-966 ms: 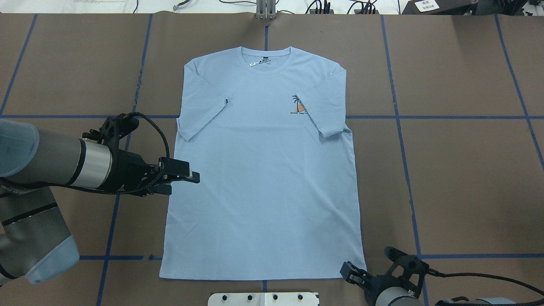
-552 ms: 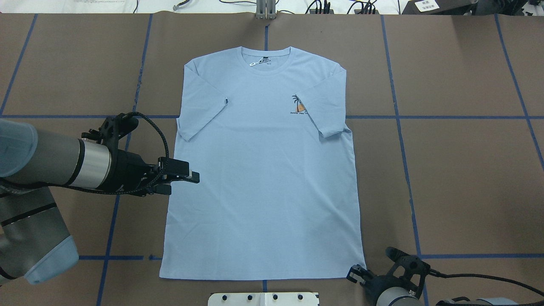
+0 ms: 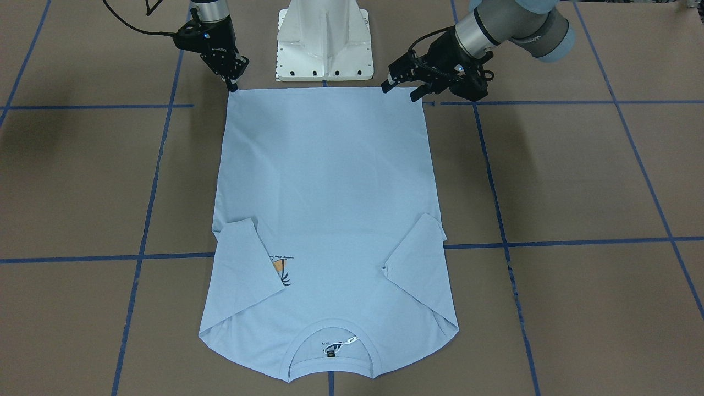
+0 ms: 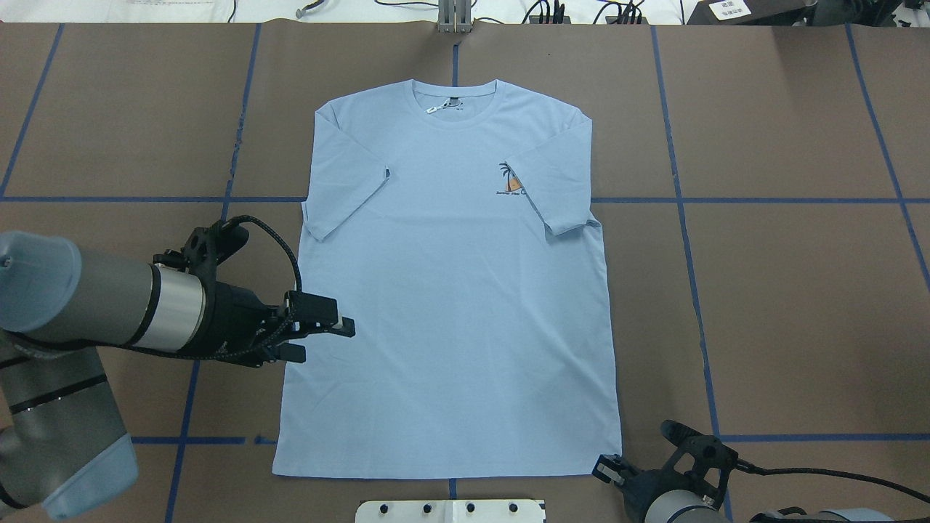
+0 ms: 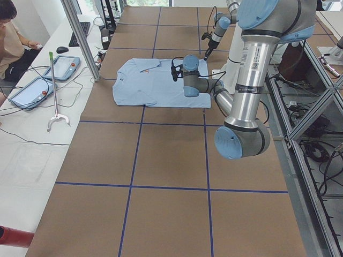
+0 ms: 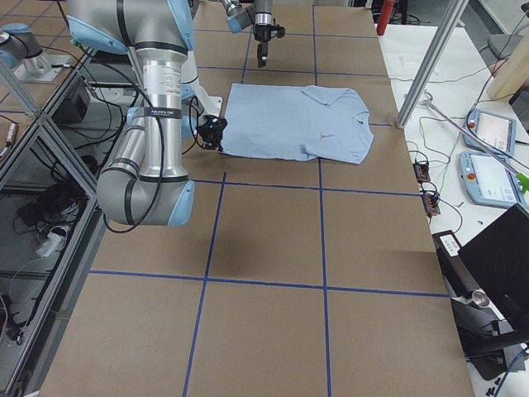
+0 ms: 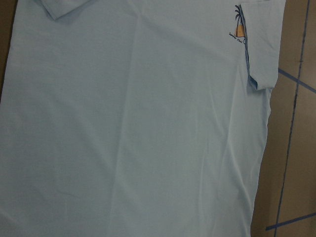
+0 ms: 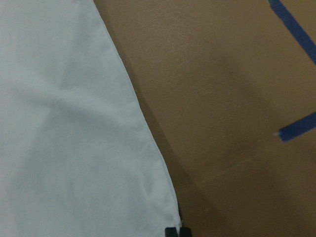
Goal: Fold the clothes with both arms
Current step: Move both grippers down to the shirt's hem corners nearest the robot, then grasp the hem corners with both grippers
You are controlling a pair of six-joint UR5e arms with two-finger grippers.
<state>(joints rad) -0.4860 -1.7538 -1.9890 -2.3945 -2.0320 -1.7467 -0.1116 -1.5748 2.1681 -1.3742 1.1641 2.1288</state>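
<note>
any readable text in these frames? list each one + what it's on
No text reads clearly enough to quote.
Lettering under the palm print on the T-shirt: too small.
Neck label: blurred.
Code sticker on the left arm: too small.
Printed sticker on the right arm: too small.
White tag beyond the table's far edge: blurred.

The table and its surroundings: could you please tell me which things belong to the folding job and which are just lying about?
Belongs to the job:
light blue T-shirt
left tool
right tool, at the shirt's hem corner

Part of the robot's rig:
white pedestal base

Just lying about:
two tablets off the table
grabber stick beside them
</note>
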